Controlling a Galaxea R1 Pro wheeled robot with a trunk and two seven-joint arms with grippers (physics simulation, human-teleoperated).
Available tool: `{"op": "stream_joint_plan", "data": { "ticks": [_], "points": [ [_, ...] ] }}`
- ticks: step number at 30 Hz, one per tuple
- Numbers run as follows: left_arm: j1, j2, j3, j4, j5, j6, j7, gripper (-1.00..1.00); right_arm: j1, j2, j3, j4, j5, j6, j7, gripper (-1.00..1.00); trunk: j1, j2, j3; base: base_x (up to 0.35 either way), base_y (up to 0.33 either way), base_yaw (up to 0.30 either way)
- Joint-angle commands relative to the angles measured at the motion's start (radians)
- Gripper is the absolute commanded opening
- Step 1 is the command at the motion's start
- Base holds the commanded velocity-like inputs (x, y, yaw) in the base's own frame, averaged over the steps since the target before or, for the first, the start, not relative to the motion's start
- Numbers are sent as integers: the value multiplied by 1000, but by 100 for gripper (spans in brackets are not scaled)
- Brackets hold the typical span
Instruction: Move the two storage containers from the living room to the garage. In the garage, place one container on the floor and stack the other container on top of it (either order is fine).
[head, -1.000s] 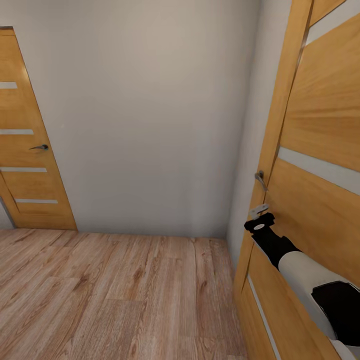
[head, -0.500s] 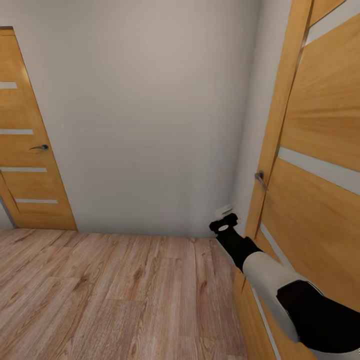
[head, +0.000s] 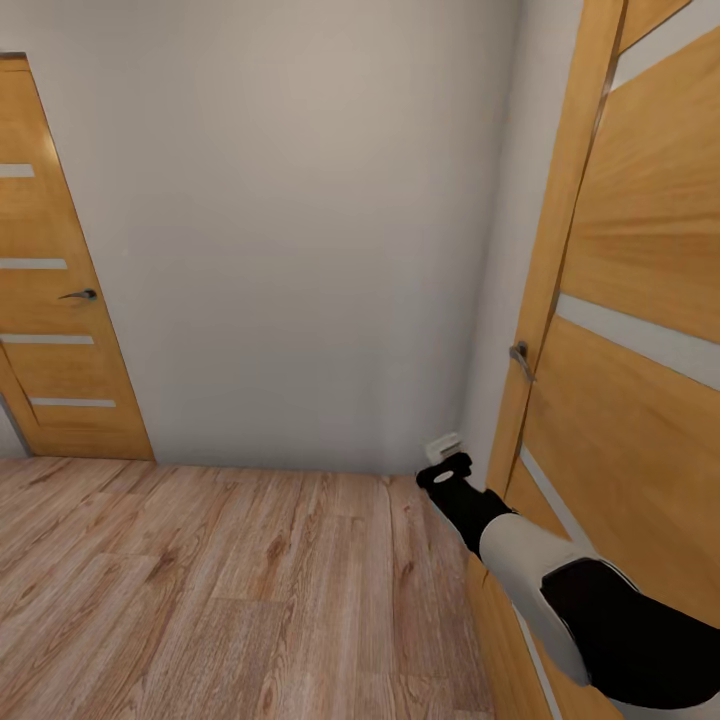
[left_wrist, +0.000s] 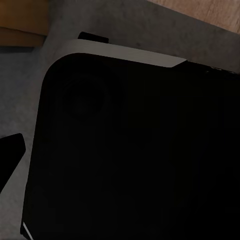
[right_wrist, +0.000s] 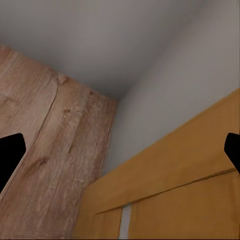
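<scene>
- Light wood planks make up the floor (head: 230, 590), and a plain pale wall (head: 300, 230) is seen ahead of the robot.
- An orange wooden door (head: 640, 330) with a small metal handle (head: 519, 356) is seen close beside the right gripper (head: 446, 447), on its right, with the handle above it.
- A second wooden door (head: 55, 300) is seen far off to that gripper's left.
- The right gripper is held low, near the corner where the wall and the near door meet. In the right wrist view its two dark fingertips (right_wrist: 10, 157) are spread wide apart, and nothing is held between them.
- The left gripper cannot be judged: the left wrist view is taken up by a dark part of the robot, with one dark tip (left_wrist: 9, 152) at the edge.
- The two storage containers are nowhere in these pictures, so their place cannot be told. No bin is carried right now.
- As a guess, such bins will be light and stiff, with hard, smooth walls that may slip.
- A wall near the middle of a side would be a good place to pinch, with one finger inside and one outside, so the bin is kept level.
</scene>
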Motion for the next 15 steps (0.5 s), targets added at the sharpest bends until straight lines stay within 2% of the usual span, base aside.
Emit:
{"op": "stream_joint_plan", "data": {
  "ticks": [1, 8, 15],
  "points": [
    [0, 0, 2, -1, 4, -2, 1, 100, 0, 4, 1, 12, 11, 6, 0, 100, 0, -1, -1, 0, 0, 0],
    [0, 0, 2, -1, 4, -2, 1, 100, 10, 18, 1, 71, 4, -14, 6, 100, 0, -1, -1, 0, 0, 0],
    [0, 0, 2, -1, 4, -2, 1, 100, 105, 17, 0, 81, -18, -29, 6, 100, 0, -1, -1, 0, 0, 0]
  ]
}}
